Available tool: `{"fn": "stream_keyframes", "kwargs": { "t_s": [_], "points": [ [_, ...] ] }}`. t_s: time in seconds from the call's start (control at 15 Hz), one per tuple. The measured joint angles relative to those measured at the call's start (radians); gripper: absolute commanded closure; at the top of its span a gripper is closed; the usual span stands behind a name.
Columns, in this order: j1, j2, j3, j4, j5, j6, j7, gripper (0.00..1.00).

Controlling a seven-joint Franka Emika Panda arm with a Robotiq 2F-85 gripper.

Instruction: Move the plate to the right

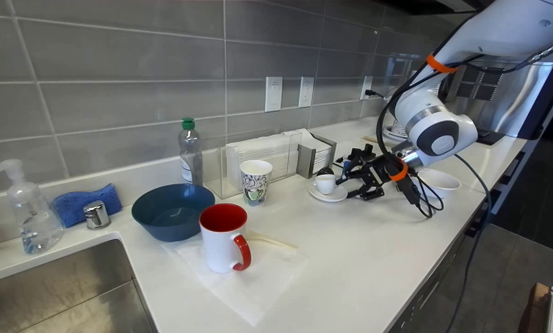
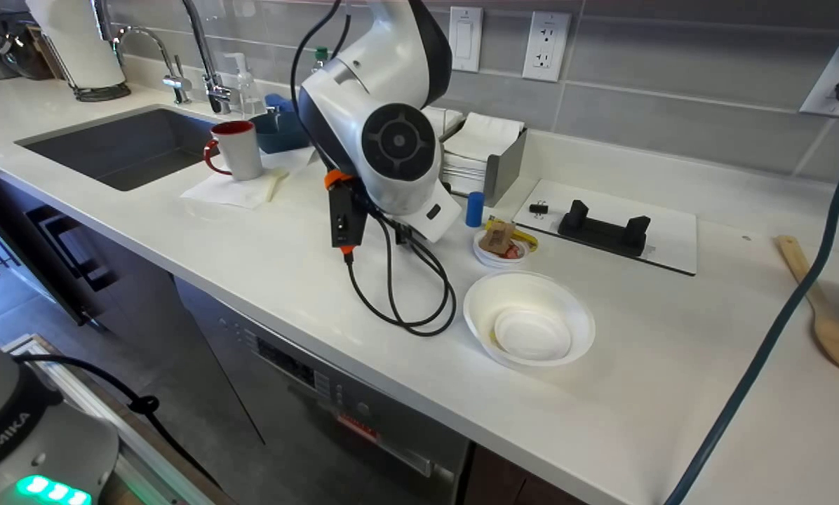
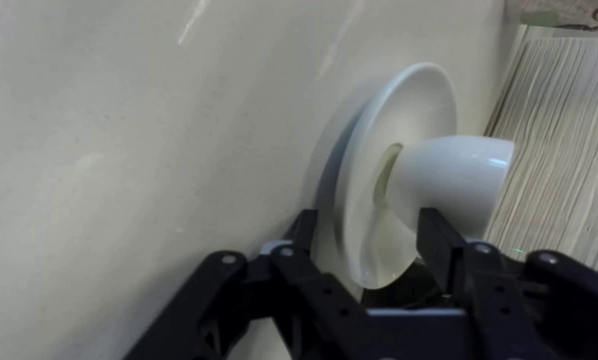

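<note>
The plate [image 1: 328, 198] is a small white saucer on the counter near the napkin holder. A small white cup [image 1: 325, 183] stands on it. In the wrist view the plate [image 3: 365, 215] appears edge-on, with the cup [image 3: 451, 175] on its right. My gripper [image 1: 344, 188] is open at the plate's near edge. In the wrist view the gripper [image 3: 368, 215] has one finger on the counter side of the rim and the other on the cup side. The rim lies between them, with a visible gap on the counter side. The arm hides plate and gripper in an exterior view.
A patterned paper cup [image 1: 255, 182] and a napkin holder [image 1: 306, 162] stand close to the plate. A dark-blue bowl [image 1: 172, 226] and a red-white mug [image 1: 216, 249] stand nearer the sink. A white bowl [image 2: 581, 322] and a small packet bowl [image 2: 491, 260] are beyond the arm.
</note>
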Motion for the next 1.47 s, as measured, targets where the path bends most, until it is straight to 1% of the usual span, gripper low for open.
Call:
{"fn": "stream_keyframes", "kwargs": {
  "t_s": [0.07,0.2,0.4,0.8,1.07,1.27,1.47],
  "points": [
    [0.003,-0.003,0.0,0.001,0.0,0.0,0.003,0.04],
    [0.008,-0.012,0.0,-0.002,0.0,0.002,0.006,0.0],
    [0.011,-0.041,-0.001,-0.032,-0.003,0.036,0.015,0.0],
    [0.011,-0.075,-0.004,-0.07,-0.016,0.093,0.074,0.0],
    [0.012,-0.108,-0.004,-0.112,-0.024,0.135,0.081,0.0],
    [0.014,-0.182,-0.004,-0.195,-0.079,0.172,0.081,0.0],
    [0.014,-0.32,0.002,-0.309,-0.176,0.212,0.084,0.0]
  ]
}}
